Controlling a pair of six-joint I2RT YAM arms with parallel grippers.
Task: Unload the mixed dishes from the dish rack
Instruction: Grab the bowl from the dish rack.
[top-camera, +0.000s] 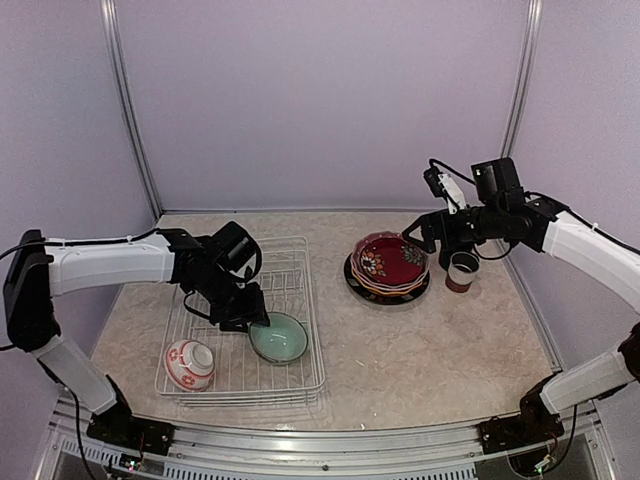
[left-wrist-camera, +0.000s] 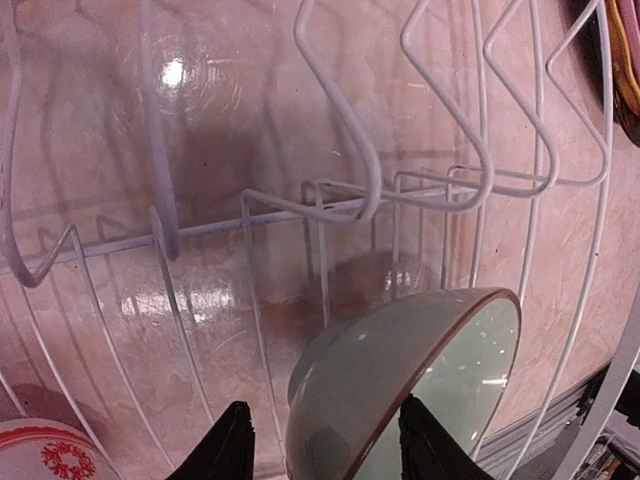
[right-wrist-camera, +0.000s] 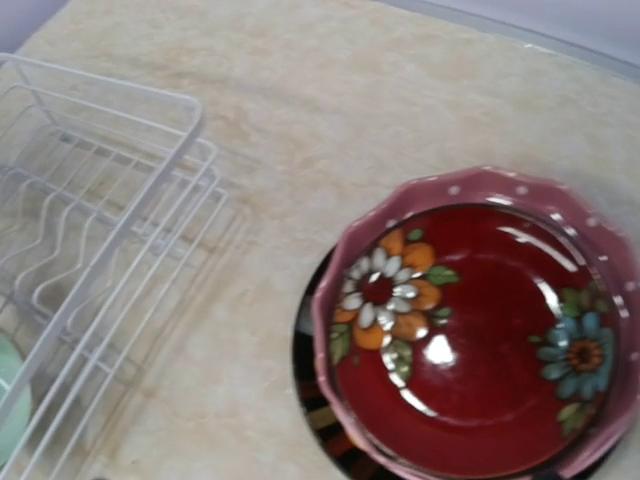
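The white wire dish rack (top-camera: 300, 262) holds a pale-green bowl (top-camera: 278, 338) at its near right corner and a red-patterned white bowl (top-camera: 189, 363) at its near left. My left gripper (top-camera: 252, 312) is open at the green bowl's left rim. In the left wrist view (left-wrist-camera: 322, 405) its jaws straddle the bowl's wall (left-wrist-camera: 370, 390), with a gap to the left finger. The dark red floral bowl (top-camera: 392, 258) sits on a stack of plates (top-camera: 352, 282) right of the rack. A brown-white cup (top-camera: 462, 270) stands beside them. My right gripper (top-camera: 432, 235) hovers above them.
The rack's upright dividers (left-wrist-camera: 340, 110) stand just beyond the left gripper. The red-patterned bowl's rim (left-wrist-camera: 50, 455) shows at the lower left. The right wrist view shows the floral bowl (right-wrist-camera: 480, 330), a black plate edge (right-wrist-camera: 320, 420) and the rack's corner (right-wrist-camera: 150, 180). Purple walls surround the table.
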